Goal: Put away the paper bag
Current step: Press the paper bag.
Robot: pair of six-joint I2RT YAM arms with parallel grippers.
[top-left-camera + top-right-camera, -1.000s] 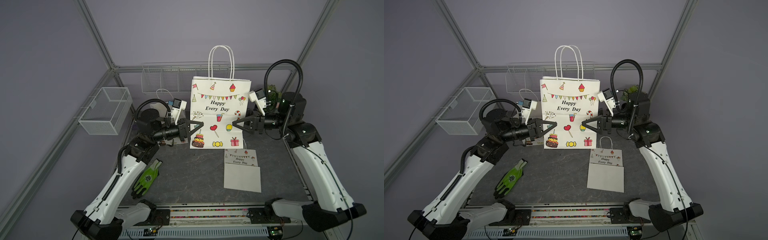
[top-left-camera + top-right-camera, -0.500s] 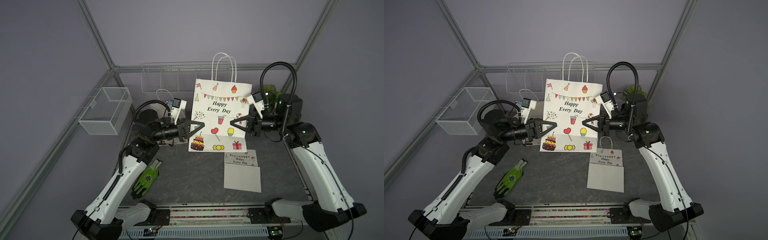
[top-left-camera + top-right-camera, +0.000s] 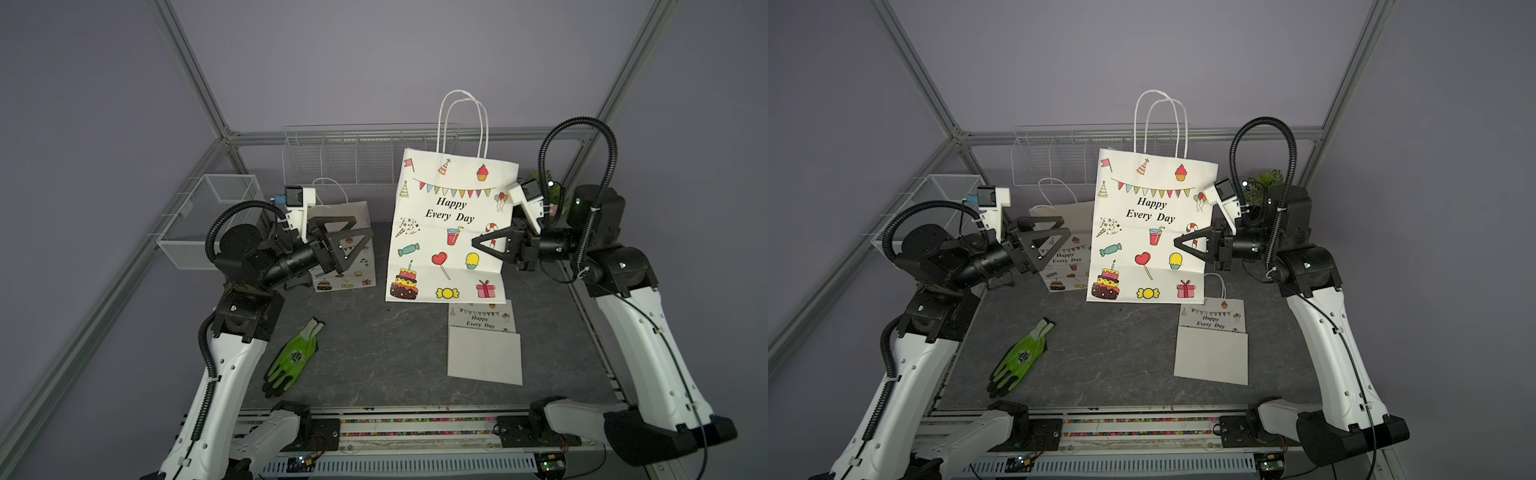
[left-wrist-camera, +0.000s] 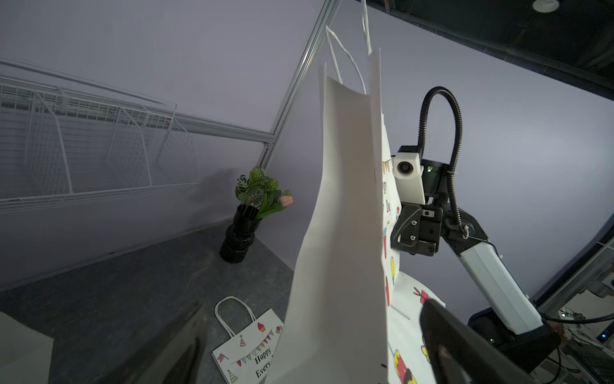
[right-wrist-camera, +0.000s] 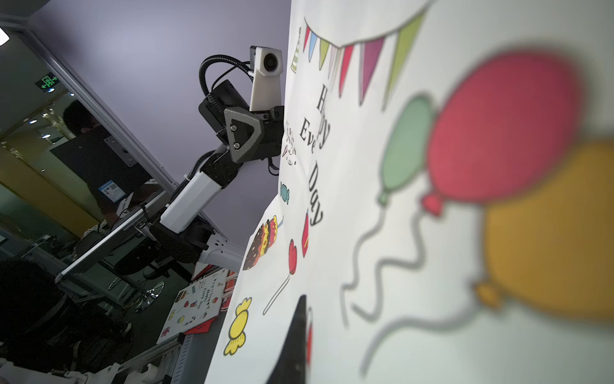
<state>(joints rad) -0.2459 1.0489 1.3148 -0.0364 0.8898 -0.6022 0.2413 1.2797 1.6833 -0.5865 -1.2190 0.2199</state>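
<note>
Paper bag (image 3: 449,232), tall and white, printed with "Happy Every Day" and party drawings, with white cord handles, hangs slightly tilted at the centre of both top views. Its lower edge is well above the dark grey tabletop (image 3: 395,353). The right gripper (image 3: 476,245), at centre right, has its black jaws together, pinching the right edge of the paper bag (image 3: 1150,232) about halfway up. The left gripper (image 3: 361,228), at centre left, has its jaws spread wide with nothing between them. It sits apart from the paper bag, in front of a smaller white printed bag (image 3: 361,268) standing upright behind it. A flat folded white bag (image 3: 484,353) lies in the lower right, and a green and black work glove (image 3: 293,361) lies in the lower left. A white wire basket (image 3: 208,224) hangs at the left edge of the table, and a white wire rack (image 3: 340,158) runs along the upper middle. In the left wrist view a green plant in a black vase (image 4: 249,216) stands near the middle of the frame, beside the bag's blank side panel.
</note>
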